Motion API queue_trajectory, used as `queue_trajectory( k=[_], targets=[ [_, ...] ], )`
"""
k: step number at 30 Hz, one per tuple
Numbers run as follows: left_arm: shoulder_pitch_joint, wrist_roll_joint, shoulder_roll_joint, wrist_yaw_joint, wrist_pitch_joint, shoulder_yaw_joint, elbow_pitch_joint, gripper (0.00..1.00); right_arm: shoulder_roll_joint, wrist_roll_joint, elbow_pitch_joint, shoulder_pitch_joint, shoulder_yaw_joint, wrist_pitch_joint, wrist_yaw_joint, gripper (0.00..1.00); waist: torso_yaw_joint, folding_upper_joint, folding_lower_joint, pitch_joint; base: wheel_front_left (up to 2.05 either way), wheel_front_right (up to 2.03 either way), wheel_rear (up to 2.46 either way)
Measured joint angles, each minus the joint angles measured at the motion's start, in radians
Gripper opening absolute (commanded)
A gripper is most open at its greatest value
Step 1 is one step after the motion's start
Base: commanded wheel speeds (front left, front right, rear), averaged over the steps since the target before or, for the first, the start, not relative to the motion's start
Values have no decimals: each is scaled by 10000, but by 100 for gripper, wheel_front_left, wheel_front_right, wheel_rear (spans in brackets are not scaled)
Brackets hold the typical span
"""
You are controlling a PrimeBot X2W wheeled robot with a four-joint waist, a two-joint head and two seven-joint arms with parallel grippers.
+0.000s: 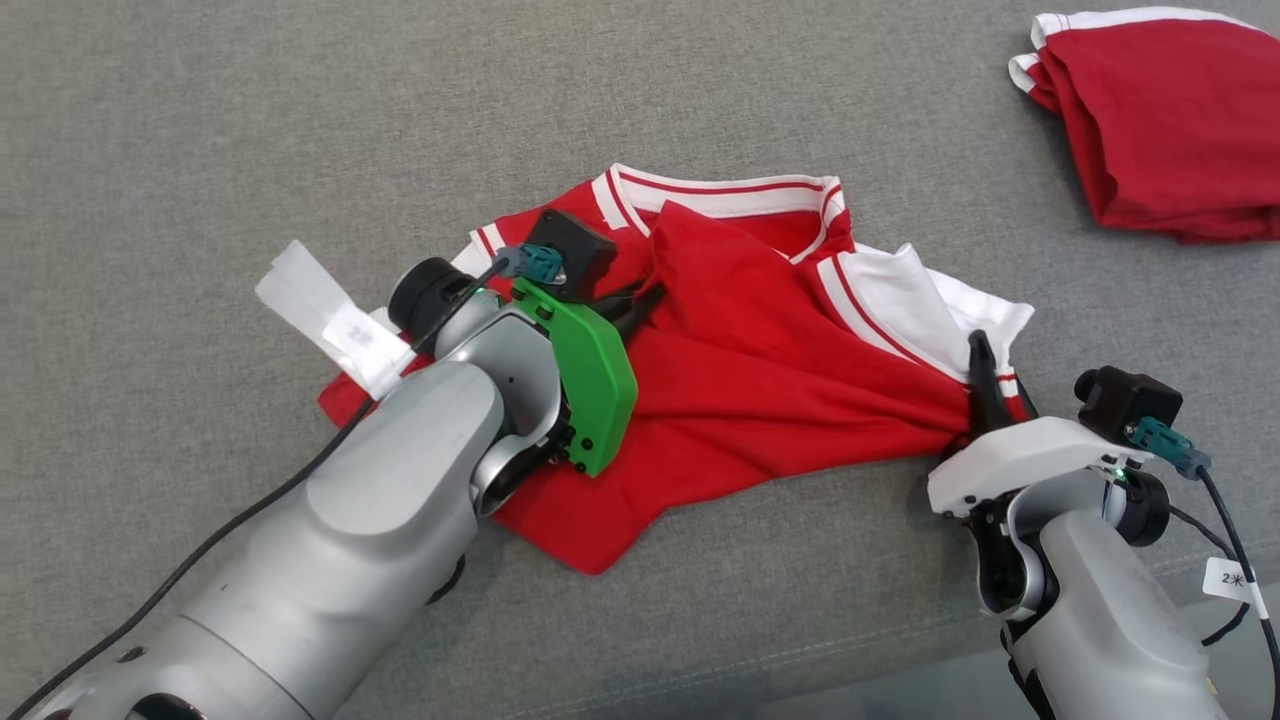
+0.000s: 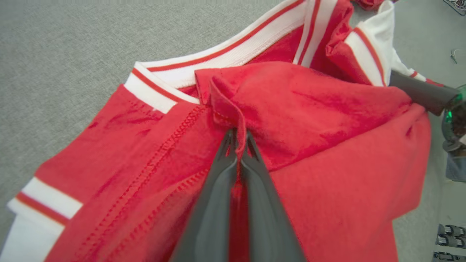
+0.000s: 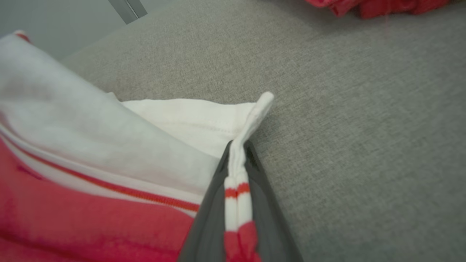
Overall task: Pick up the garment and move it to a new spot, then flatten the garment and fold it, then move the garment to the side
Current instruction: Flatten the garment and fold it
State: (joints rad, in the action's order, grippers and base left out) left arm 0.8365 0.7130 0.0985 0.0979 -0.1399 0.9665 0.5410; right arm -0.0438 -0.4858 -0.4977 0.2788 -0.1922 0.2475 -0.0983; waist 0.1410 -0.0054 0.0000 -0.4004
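The garment (image 1: 760, 390) lay crumpled on the grey upholstery (image 1: 250, 120), with the left gripper (image 2: 238, 143) pinched tight on a red hem fold, the right gripper (image 3: 238, 153) clamped on its striped white corner, and a cable tag (image 1: 1232, 580) marked with a "2" and another character.

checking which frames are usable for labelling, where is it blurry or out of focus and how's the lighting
Head view: sharp, even soft light, only a faint shadow along the garment. Left wrist view: stitching crisp near the left gripper, corners softer. Right wrist view: the near white cloth at the left is out of focus, the trim in the right gripper clearer.
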Motion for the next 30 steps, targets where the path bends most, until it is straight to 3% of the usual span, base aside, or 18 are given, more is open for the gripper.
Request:
queue_trajectory(
  k=[8, 15, 19, 20, 21, 25, 30],
  targets=[
    [30, 257, -194, 36, 591, -284, -838, 0, -73, 0, -199, -25, 334, 127, -90, 0, -451, 0, 0, 166, 0, 0, 0],
    [-447, 1011, -236, 136, 809, -280, -2708, 0, -215, -71, -341, -434, 849, 265, -107, 5, -1197, 0, 0, 423, 0, 0, 0],
    [-1348, 1797, -217, 138, 792, -389, -3544, 0, -339, -69, -384, -654, 1032, 357, -198, 60, -1652, 0, 0, 584, 0, 0, 0],
    [-1567, 2027, -203, 138, 792, -439, -3708, 0, -382, -69, -399, -704, 1080, 370, -232, 87, -1767, 0, 0, 627, 0, 0, 0],
    [-1785, 2174, -146, 138, 790, -499, -3864, 0, -416, -67, -403, -765, 1110, 395, -267, 100, -1884, 0, 0, 673, 0, 0, 0],
    [-2581, 2644, 272, 88, 736, -740, -4263, 0, -445, 17, -397, -843, 1118, 426, -265, 100, -2312, 0, 0, 879, 0, 0, 0],
    [-3441, 2918, 978, -301, 748, -1170, -4763, 0, -485, 27, -451, -968, 1104, 343, -274, 100, -2690, 0, 0, 1243, 0, 0, 0]
  ],
)
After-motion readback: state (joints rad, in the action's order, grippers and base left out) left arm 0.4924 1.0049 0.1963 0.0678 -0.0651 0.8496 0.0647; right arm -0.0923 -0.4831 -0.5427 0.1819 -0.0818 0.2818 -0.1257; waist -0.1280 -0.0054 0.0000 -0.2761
